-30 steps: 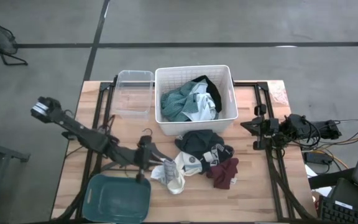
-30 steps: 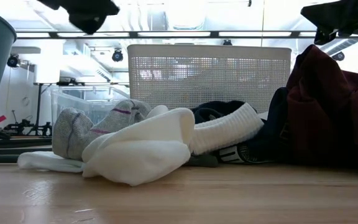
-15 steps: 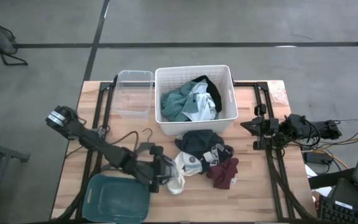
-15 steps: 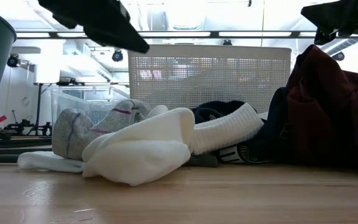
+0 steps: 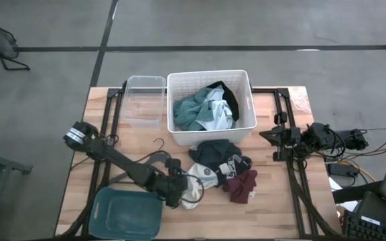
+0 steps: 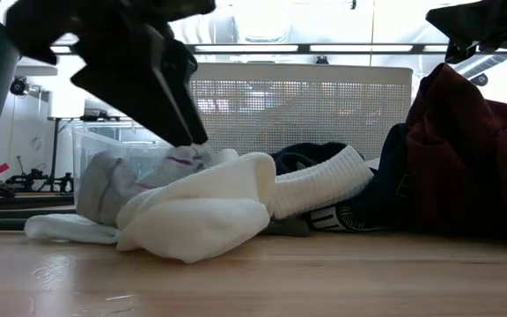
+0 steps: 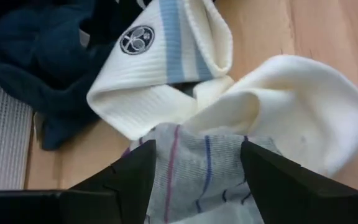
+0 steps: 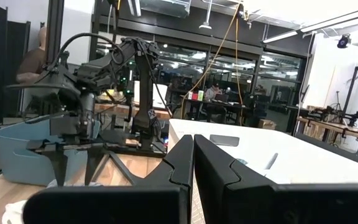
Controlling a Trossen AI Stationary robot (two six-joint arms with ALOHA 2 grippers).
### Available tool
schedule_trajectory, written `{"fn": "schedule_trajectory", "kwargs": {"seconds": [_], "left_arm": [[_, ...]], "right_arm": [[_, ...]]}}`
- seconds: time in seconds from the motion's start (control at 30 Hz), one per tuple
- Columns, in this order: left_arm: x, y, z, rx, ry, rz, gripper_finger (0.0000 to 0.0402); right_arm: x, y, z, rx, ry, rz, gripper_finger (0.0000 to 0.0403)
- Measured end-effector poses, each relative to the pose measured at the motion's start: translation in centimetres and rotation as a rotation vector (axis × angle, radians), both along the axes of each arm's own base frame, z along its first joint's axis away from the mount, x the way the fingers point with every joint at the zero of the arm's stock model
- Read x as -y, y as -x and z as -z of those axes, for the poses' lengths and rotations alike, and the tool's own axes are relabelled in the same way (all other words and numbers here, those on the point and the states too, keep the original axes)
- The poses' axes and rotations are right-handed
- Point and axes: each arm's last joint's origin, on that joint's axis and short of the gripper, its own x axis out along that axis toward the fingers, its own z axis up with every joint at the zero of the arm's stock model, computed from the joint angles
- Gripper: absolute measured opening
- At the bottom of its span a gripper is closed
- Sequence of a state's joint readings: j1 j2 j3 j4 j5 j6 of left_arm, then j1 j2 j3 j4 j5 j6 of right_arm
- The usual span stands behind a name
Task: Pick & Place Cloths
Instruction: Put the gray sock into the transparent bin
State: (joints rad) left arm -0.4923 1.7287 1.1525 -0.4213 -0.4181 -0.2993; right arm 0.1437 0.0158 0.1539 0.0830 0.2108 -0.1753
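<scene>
My left gripper (image 5: 179, 189) is low over the pile near the table's front edge, fingers spread apart on either side of the grey striped sock (image 7: 194, 168), not yet closed on it. In the low view the fingertips (image 6: 183, 132) come down right at the top of that grey sock. A white sock (image 5: 191, 194) lies bunched just beside it; another white sock with a blue stripe and a round emblem (image 7: 157, 56) touches it. Behind them sits the black garment with white print (image 5: 216, 155), and the maroon cloth (image 5: 242, 185) lies at the pile's right end. The teal-green cloth (image 5: 189, 110) is inside the white basket (image 5: 210, 77) at the table's back centre, with a white-grey piece over it. My right gripper (image 5: 265, 136) waits at the table's right edge, fingers pressed together.
</scene>
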Motion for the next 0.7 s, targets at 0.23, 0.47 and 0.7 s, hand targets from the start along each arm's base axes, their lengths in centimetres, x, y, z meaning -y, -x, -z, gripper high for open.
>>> {"fn": "schedule_trajectory", "kwargs": {"seconds": [0.23,0.47,0.7], "left_arm": [[-0.7,-1.2,0.7,-0.063,0.079,0.006,0.0222],[-1.4,-0.9,1.0,-0.118,0.064,-0.010,0.0166],[-1.4,-0.8,0.5,-0.109,0.023,0.051,0.0074]], "right_arm": [[0.0,0.0,0.0,0.000,0.000,0.000,0.0008],[0.0,0.0,0.0,0.000,0.000,0.000,0.0008],[0.0,0.0,0.0,0.000,0.000,0.000,0.0008]]}}
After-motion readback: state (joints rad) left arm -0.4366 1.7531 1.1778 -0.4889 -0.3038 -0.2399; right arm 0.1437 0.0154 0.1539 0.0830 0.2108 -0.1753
